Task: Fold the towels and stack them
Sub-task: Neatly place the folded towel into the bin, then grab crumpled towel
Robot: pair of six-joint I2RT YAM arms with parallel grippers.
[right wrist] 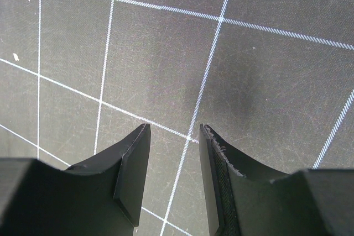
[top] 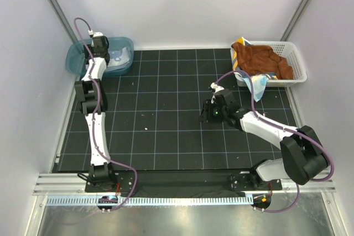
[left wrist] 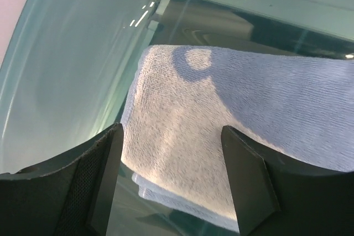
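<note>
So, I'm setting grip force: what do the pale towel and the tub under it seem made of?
Pale towel: soft terry cloth, matte; its nubbly looped pile shows. Tub: teal translucent plastic, glossy, probably rigid; light streaks reflect off its wall.

Plain white walls [top: 193,4] enclose the black, white-gridded tabletop [top: 166,131]; a metal rail [top: 55,185] runs along its near edge, evenly lit.

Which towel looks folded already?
The pale blue towel, lying flat and layered in the teal tub under the left fingers; the brown towel and others sit crumpled in the white basket.
</note>
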